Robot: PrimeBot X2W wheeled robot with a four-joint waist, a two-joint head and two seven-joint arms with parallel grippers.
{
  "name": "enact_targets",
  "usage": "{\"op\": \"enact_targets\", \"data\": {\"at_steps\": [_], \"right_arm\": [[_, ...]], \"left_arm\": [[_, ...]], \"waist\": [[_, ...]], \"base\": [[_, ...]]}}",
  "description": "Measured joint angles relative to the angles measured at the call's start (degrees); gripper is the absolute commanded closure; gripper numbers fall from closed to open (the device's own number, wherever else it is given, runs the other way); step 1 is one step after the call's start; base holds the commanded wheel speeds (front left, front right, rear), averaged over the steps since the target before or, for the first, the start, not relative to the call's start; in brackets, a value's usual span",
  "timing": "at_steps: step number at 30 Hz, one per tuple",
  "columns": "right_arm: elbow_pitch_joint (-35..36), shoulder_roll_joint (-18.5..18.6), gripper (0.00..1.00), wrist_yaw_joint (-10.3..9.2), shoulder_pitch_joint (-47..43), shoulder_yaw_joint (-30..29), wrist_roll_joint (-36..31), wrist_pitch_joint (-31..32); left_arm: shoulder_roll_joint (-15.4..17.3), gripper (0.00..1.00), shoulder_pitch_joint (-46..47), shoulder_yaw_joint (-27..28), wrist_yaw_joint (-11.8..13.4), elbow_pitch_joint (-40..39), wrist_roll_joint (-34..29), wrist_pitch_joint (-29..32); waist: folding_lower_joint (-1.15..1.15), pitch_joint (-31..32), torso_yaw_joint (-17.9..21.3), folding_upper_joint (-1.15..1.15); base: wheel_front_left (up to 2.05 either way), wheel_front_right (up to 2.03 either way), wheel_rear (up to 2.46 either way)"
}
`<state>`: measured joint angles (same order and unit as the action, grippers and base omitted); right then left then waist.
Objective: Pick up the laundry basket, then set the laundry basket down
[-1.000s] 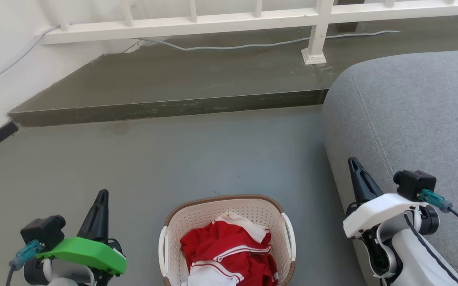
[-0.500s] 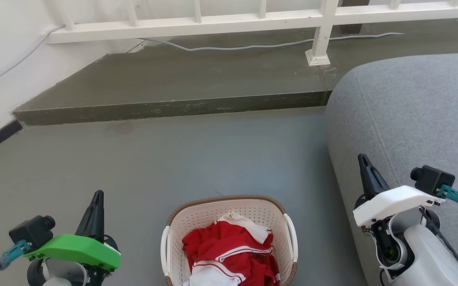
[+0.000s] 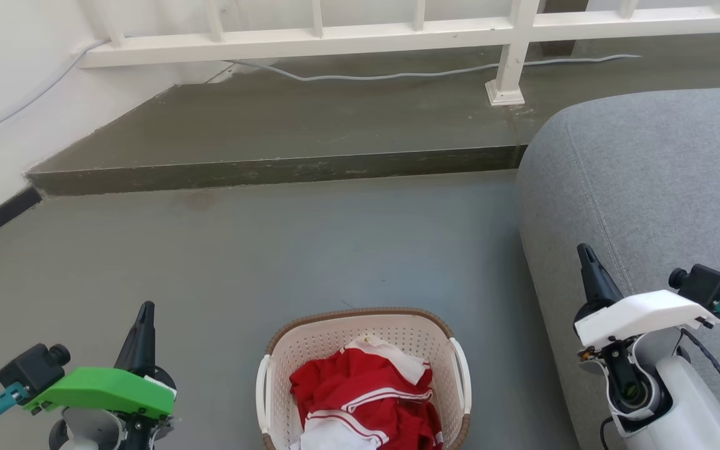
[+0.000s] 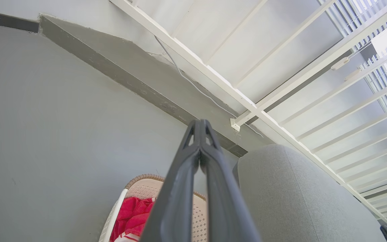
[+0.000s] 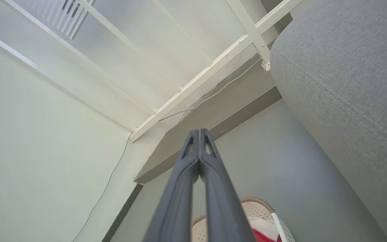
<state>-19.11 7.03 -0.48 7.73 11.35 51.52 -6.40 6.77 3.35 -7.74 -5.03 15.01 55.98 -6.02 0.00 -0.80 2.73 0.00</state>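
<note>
The basket (image 3: 317, 340) stands on the floor (image 3: 335, 250), sofa (image 3: 647, 187) just right of it. The left gripper (image 3: 141, 328) and right gripper (image 3: 592, 275) flank it, fingers together and empty, which fits a coming lift or a finished set-down.

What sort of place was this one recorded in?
Probably a home living area: a grey fabric sofa, a laundry basket holding red and white clothes on the floor, and a white railing along a raised step.

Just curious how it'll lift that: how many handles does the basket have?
2: the left handle and right handle, on opposite sides of the laundry basket. Near end unseen.
</note>
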Motion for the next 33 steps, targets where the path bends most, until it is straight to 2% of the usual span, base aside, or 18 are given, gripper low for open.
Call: {"op": "enact_targets", "data": {"at_steps": [33], "right_arm": [[1.20, -2.34, 1.00, 3.78, -1.19, -9.71, 20.85, 6.49]], "left_arm": [[-2.29, 1.00, 0.10, 6.20, -0.78, 0.69, 18.39, 6.42]], "waist": [[0.00, 0.35, -1.43, 0.00]], "base": [[0.00, 0.00, 0.00]]}}
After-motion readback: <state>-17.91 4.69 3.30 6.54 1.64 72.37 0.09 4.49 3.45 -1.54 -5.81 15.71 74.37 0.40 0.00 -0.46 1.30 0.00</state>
